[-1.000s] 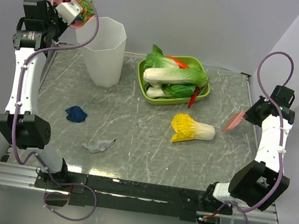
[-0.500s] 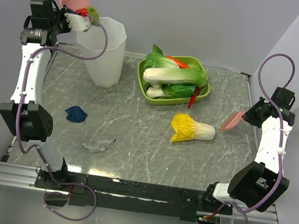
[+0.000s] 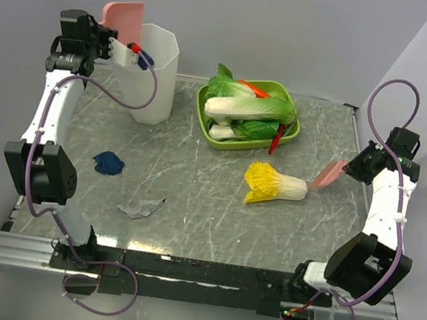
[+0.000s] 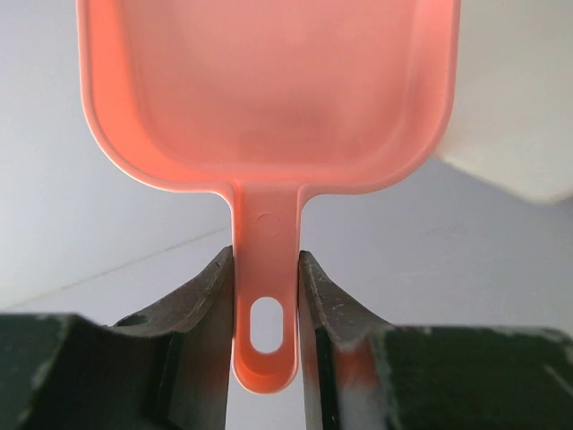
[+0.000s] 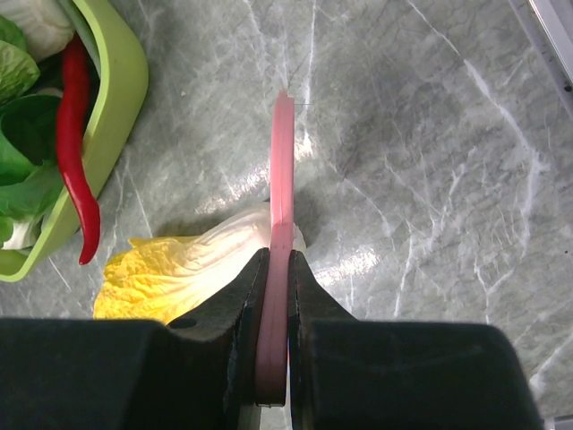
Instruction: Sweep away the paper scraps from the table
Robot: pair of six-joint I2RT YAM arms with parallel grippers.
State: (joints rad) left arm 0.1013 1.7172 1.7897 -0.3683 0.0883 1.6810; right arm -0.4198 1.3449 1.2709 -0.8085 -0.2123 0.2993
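Observation:
A dark blue paper scrap (image 3: 107, 162) and a white-grey scrap (image 3: 139, 207) lie on the left of the marble table (image 3: 192, 189). No red or green scraps show. My left gripper (image 3: 122, 51) is shut on the handle (image 4: 266, 269) of a pink dustpan (image 3: 123, 19), held upright at the rim of the white bin (image 3: 155, 74). In the left wrist view the pan (image 4: 269, 90) looks empty. My right gripper (image 3: 352, 167) is shut on a flat pink sweeper (image 3: 328, 176), seen edge-on (image 5: 283, 170) above the table's right side.
A yellow-and-white toy cabbage (image 3: 273, 184) lies right of centre, under the sweeper in the right wrist view (image 5: 179, 269). A green oval tray (image 3: 204, 114) at the back holds leafy greens and a red chilli (image 5: 76, 152). Walls enclose the table.
My left arm swung the dustpan right to the bin and tipped it upright; the red and green scraps seen in it earlier are gone. The right arm barely moved.

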